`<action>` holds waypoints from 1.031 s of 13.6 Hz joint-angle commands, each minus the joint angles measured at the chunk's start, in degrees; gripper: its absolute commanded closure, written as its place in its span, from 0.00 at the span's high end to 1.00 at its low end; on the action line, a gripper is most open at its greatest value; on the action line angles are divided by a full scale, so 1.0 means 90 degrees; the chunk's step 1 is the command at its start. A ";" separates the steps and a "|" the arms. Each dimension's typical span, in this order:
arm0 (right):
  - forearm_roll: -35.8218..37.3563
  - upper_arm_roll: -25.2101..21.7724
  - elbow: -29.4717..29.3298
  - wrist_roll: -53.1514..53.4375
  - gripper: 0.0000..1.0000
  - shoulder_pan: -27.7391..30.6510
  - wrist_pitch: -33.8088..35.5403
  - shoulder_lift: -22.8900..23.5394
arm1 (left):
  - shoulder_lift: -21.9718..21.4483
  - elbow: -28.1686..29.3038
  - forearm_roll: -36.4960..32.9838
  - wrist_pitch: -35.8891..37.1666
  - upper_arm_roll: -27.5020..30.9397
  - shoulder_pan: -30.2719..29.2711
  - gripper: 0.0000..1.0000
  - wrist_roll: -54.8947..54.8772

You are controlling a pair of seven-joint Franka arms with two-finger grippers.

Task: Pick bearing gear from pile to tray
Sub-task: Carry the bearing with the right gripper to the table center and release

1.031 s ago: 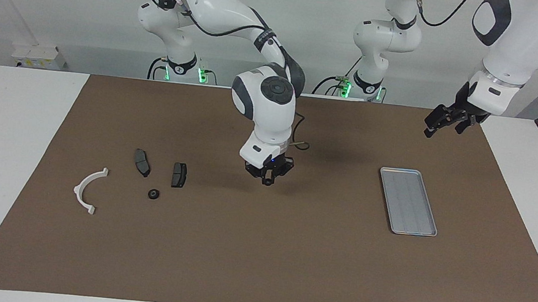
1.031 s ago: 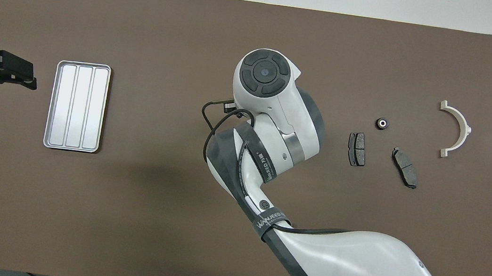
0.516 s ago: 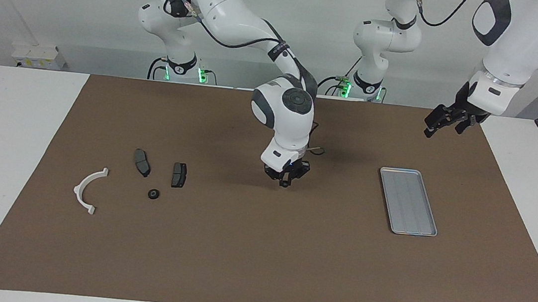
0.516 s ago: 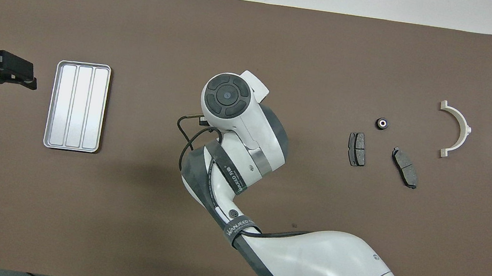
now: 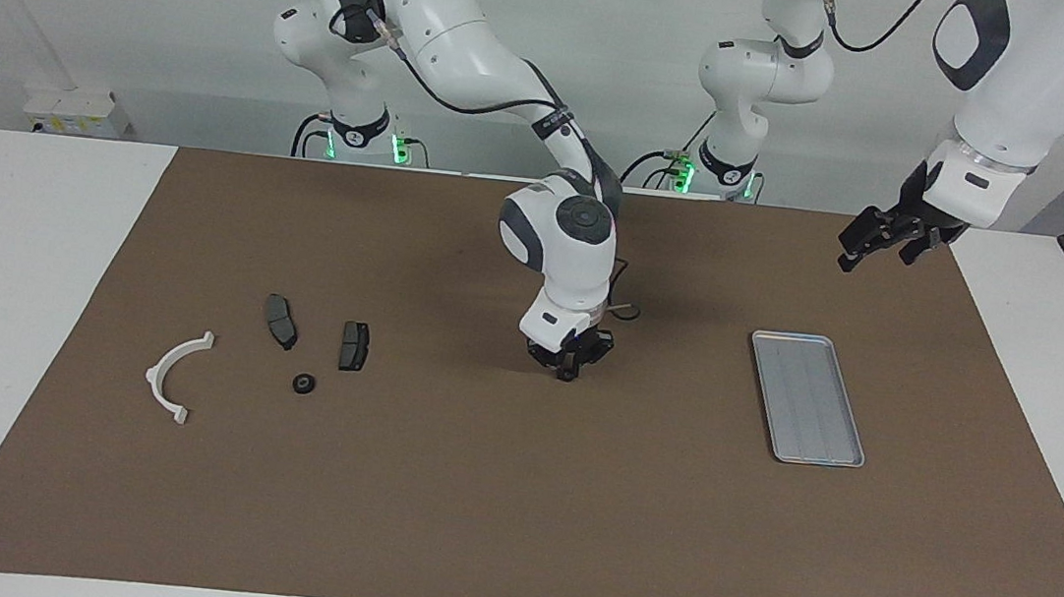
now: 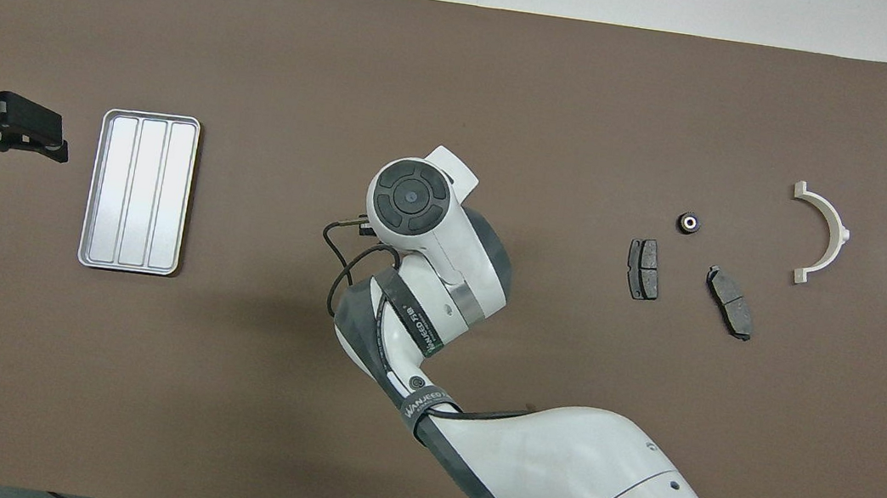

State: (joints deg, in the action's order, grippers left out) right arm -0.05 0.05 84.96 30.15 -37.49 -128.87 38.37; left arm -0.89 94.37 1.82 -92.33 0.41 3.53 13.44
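The pile lies toward the right arm's end of the mat: a white semicircular bracket [image 5: 154, 376] [image 6: 839, 234], two dark brake-pad plates [image 5: 280, 321] [image 5: 354, 345] and one small black round bearing gear [image 5: 304, 383] [image 6: 689, 222]. My right gripper [image 5: 567, 371] hangs low over the middle of the mat, between pile and tray. It looks shut on a small dark piece. In the overhead view its own wrist hides it. The silver tray [image 5: 790, 338] [image 6: 139, 192] is empty. My left gripper [image 5: 879, 242] [image 6: 26, 130] waits, open, raised beside the tray.
A brown mat [image 5: 509, 514] covers most of the white table. The right arm's elbow and forearm [image 6: 439, 283] span the mat's middle. Nothing lies on the mat between the pile and the tray.
My right gripper moved away from the pile toward the tray, then dropped lower toward the mat's middle. The left arm, the pile and the tray did not move.
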 commanded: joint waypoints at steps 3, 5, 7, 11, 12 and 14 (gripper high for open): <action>-0.0064 -0.0025 0.0150 0.0155 0.58 -0.0063 0.0031 -0.0094 | -0.0223 0.0227 0.0072 0.0015 0.0013 0.0028 1.00 -0.0106; -0.0005 -0.0064 0.0072 0.0166 0.76 0.0034 0.0284 -0.0162 | -0.0213 0.0217 0.0062 -0.0014 0.0004 0.0067 1.00 -0.0145; 0.0044 -0.0103 0.0014 -0.0038 0.82 0.0394 0.0539 -0.0366 | -0.0213 0.0227 0.0062 -0.0180 0.0004 0.0165 1.00 -0.0126; -0.0073 -0.0026 -0.0035 -0.1130 0.82 0.1700 0.1075 -0.1078 | -0.0223 0.0528 0.0062 -0.0649 -0.0006 0.0505 1.00 0.0059; -0.0083 -0.0015 -0.0190 -0.1481 0.82 0.2024 0.1290 -0.1138 | -0.0185 0.0588 0.0052 -0.0727 -0.0006 0.0681 1.00 0.0456; -0.0063 -0.0035 -0.0406 -0.2126 0.82 0.2493 0.1594 -0.1158 | -0.0009 0.0627 0.0042 -0.1049 -0.0016 0.1081 1.00 0.1132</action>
State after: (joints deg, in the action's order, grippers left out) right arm -0.01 -1.42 82.55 15.17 -18.36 -116.45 27.89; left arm -0.85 97.90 1.87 -98.78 -0.29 9.94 19.23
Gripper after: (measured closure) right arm 0.185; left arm 0.000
